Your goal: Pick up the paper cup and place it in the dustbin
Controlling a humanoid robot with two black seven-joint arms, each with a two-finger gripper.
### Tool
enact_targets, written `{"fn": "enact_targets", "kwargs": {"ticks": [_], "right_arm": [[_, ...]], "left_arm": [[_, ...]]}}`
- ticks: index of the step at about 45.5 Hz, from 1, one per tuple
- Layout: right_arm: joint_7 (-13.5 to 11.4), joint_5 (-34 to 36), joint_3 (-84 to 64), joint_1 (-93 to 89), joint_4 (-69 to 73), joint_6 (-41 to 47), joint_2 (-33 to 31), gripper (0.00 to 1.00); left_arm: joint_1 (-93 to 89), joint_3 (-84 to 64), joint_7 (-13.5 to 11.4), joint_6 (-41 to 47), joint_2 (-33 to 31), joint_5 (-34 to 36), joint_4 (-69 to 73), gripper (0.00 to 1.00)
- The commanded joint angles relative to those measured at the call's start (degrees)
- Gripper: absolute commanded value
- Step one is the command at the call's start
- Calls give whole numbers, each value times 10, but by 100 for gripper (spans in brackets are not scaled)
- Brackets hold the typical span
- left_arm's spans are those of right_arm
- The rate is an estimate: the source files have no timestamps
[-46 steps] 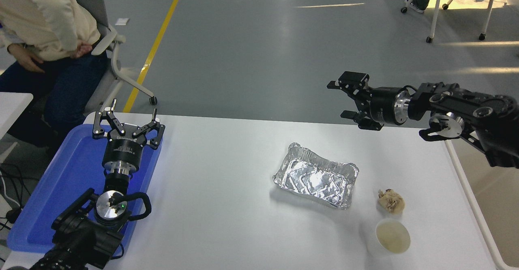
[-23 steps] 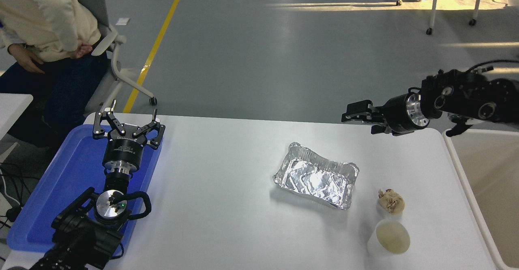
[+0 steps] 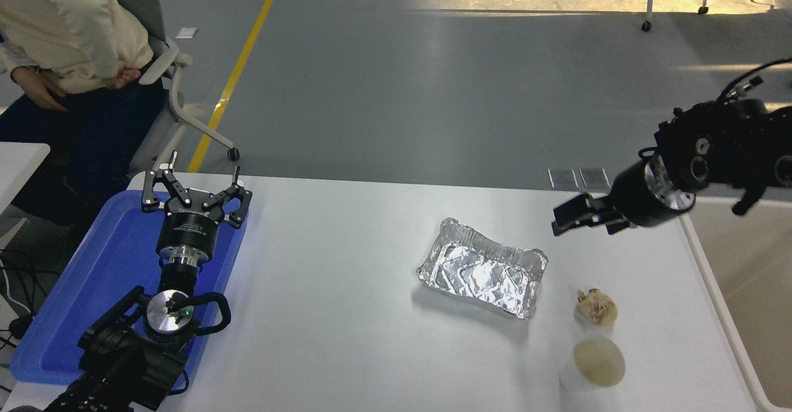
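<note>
The paper cup (image 3: 597,362), white with a pale cream inside, stands upright near the table's front right corner. Along the table's right side lies the dustbin (image 3: 711,276), a cream bin cut off by the picture's edge. My right gripper (image 3: 572,217) hangs over the table's far right part, well behind the cup and above the foil tray's right end. It is seen side-on, open, and holds nothing. The left gripper (image 3: 193,184) is parked open over the blue tray (image 3: 86,288) at the left.
A crinkled silver foil tray (image 3: 482,270) sits mid-table, left of the cup. A crumpled tan paper ball (image 3: 597,307) lies just behind the cup. A person sits in a chair (image 3: 167,72) at the far left. The white table's right edge (image 3: 721,319) runs beside the bin.
The right arm has swung down and toward the table. Its gripper turned from showing both spread fingers to side-on and came lower, nearer the foil tray. The left arm stayed still.
</note>
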Motion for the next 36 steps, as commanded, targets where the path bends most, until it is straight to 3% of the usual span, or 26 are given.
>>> {"fn": "enact_targets", "kwargs": {"ticks": [1,20,36], "right_arm": [[0,-9,-64,92,96,8,-15,100],[-1,51,-77,160,152,62,-34,100],[-1,41,-78,192,173,128,-66,100]], "left_arm": [[0,0,0,0,0,0,0,100],[0,0,-1,0,1,0,0,100],[0,0,-1,0,0,0,0,100]]}}
